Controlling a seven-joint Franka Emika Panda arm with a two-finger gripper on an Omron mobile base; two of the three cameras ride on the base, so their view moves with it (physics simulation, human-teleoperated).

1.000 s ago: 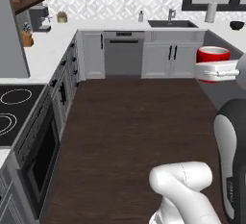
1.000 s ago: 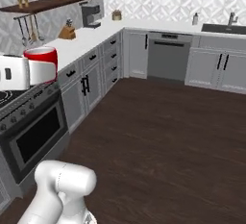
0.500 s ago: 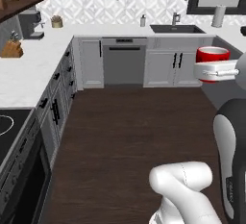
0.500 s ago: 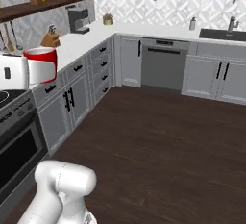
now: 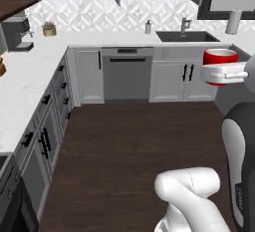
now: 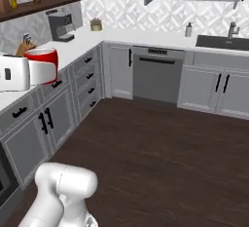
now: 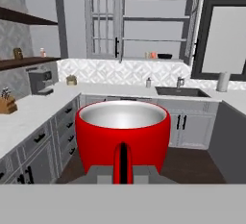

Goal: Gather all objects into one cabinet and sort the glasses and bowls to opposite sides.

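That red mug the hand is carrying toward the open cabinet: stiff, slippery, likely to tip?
Probably stiff: the red mug keeps its round rim while clamped in the hand. Its glossy surface suggests it could slip. Wide and squat, it looks unlikely to tip on the cabinet shelf, though its handle may shift its balance slightly.

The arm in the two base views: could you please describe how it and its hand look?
The arm is glossy white with rounded, tube-like links; a dark grey joint section rises at the left base view's right edge. The hand is a white, boxy block with a small dark mark. No cables show.
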